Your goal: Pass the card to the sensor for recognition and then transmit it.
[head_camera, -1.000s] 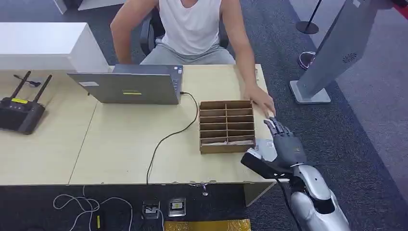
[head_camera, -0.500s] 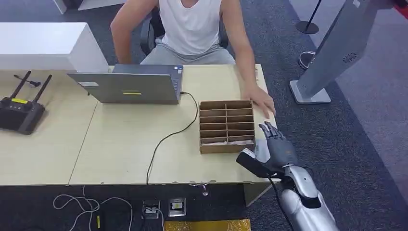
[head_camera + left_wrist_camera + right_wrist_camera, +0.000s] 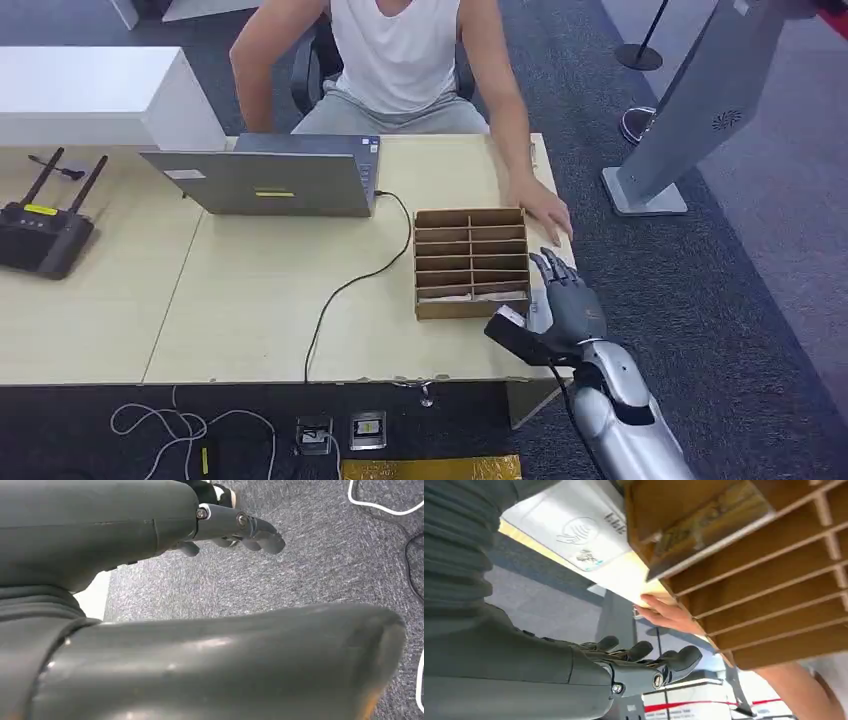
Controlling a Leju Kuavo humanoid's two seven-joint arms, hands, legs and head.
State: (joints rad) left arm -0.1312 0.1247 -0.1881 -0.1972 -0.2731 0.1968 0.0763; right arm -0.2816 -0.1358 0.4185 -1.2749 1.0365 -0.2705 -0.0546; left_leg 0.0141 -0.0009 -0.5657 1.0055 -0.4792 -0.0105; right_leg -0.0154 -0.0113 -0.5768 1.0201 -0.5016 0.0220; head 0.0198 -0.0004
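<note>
Light wooden desk, two panels joined. On it are seen: a grey laptop, its black cable trailing over the front edge; a black router at far left; a compartmented cardboard tray; a white card reader just beside the tray; a person's hand.

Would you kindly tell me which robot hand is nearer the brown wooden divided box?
The right hand: it sits just beside the brown wooden divided box, at the desk's edge. The left hand hangs over grey carpet.
</note>
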